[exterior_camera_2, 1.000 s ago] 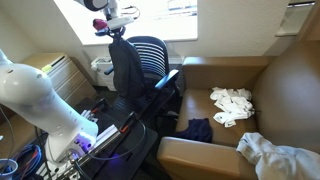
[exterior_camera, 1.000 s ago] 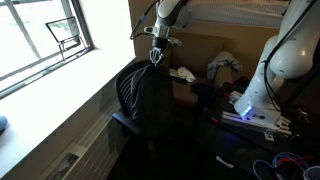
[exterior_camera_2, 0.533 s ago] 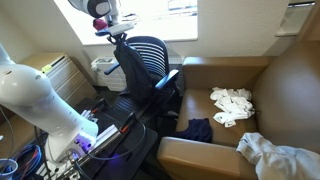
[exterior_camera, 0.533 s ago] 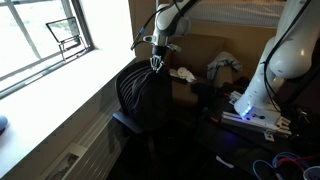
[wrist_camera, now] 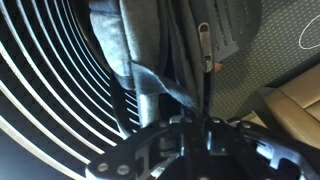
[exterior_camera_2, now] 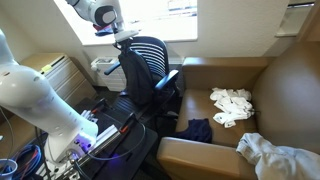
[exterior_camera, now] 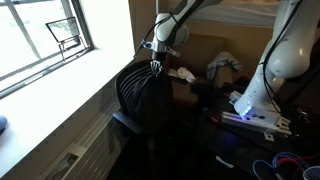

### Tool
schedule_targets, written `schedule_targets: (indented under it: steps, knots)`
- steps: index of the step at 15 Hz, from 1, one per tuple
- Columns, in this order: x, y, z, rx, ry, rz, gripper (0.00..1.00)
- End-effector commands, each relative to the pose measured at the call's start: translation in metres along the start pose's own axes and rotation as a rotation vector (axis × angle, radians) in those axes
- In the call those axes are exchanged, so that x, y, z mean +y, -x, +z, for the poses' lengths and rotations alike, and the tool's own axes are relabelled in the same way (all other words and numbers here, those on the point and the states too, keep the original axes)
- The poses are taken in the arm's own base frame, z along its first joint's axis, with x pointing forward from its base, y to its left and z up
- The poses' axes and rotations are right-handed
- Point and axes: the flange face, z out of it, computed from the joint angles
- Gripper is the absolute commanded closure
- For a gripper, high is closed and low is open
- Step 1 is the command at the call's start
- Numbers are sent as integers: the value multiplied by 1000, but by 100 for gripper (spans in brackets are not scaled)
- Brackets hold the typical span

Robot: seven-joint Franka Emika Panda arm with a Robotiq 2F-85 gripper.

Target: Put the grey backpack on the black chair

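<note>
You have 1 black chair [exterior_camera: 124, 88] with a ribbed back. 1 backpack [exterior_camera: 152, 100] stands upright over its seat, against that back. It is dark grey, its fabric limp and creased, with black straps. Your 1 gripper [exterior_camera: 156, 66] sits at its top, fingers clenched on a strap.

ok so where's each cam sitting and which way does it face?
Exterior view: beside the window wall, looking along it at the chair and backpack; arm rises at frame right, gripper enters from the top.
Exterior view: deeper in the room, facing the window; arm large in front, gripper above the chair.
Wrist view: looks down past the gripper at the backpack and chair ribs.
Shared: both exterior views show chair, backpack and gripper, from roughly a right angle to each other.
</note>
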Motion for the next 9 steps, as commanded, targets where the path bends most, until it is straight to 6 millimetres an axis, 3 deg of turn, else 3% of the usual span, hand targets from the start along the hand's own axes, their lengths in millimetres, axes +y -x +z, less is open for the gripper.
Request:
schedule_targets:
  steps: [1,4,7,9]
  knots:
    - [9,0,1,-21,35,12,98]
    - [46,-4,-9,-21,170,44,98]
    - [96,-19,-35,-27,313,48,98]
    - [123,-29,-42,-42,369,71,98]
